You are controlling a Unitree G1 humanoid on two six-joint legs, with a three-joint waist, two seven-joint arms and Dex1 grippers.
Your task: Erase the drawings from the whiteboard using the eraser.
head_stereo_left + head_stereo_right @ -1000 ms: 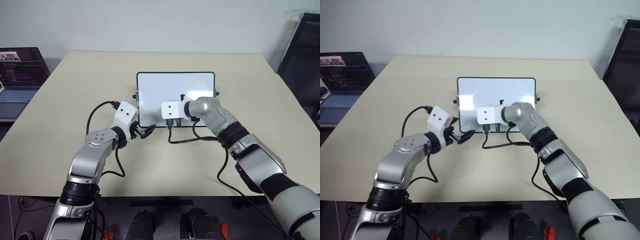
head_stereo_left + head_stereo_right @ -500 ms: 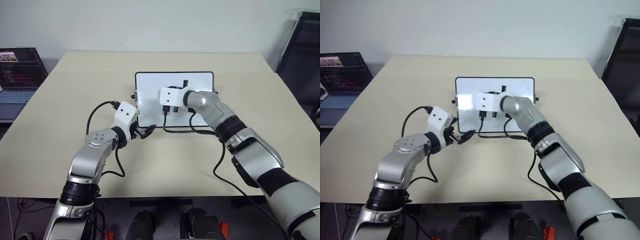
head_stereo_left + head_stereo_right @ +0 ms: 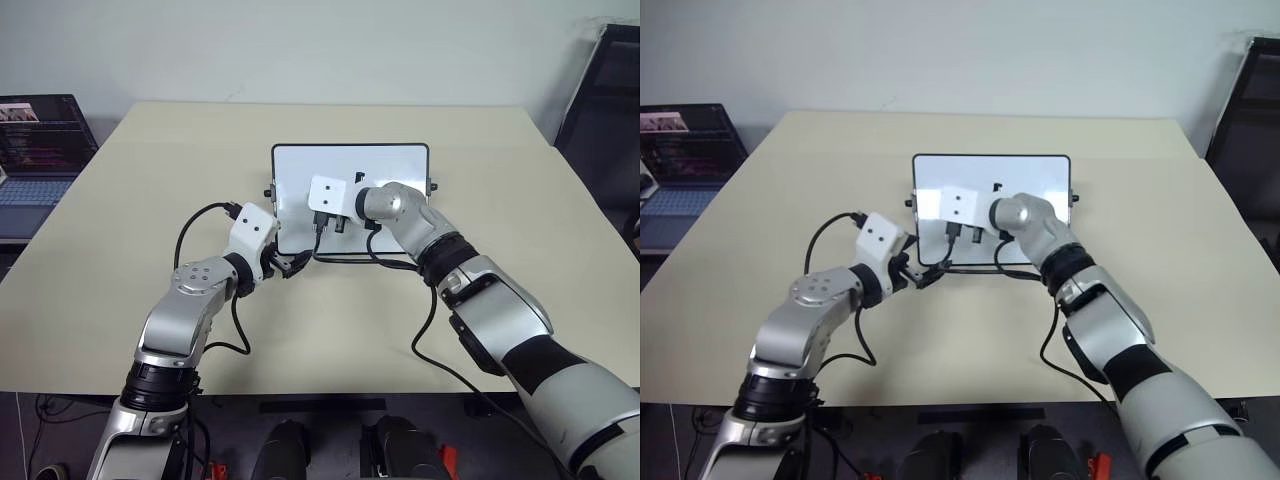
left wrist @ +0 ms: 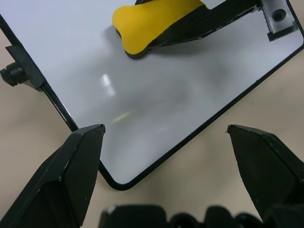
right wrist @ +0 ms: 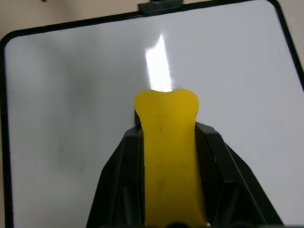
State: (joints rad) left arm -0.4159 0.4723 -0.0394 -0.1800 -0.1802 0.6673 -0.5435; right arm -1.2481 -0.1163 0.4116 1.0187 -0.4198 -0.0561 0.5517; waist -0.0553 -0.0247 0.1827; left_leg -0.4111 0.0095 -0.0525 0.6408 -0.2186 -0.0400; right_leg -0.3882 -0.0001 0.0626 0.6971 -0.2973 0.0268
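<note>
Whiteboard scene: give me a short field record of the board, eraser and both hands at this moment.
board: small white whiteboard with thin black frame, propped up at a tilt on the beige table
eraser: small yellow block eraser, on the board surface
right hand: shut on the eraser
left hand: open, at the board's near corner, holding nothing
marks: a few tiny dark specks; no clear strokes visible

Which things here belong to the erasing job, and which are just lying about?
Belonging to the job:
- whiteboard, propped up at a tilt on the table
- eraser, yellow, clamped in the right gripper against the board
- left gripper, open, at the board's near corner

Lying about:
- laptop, off the table's left side
- dark chair, on the right
</note>
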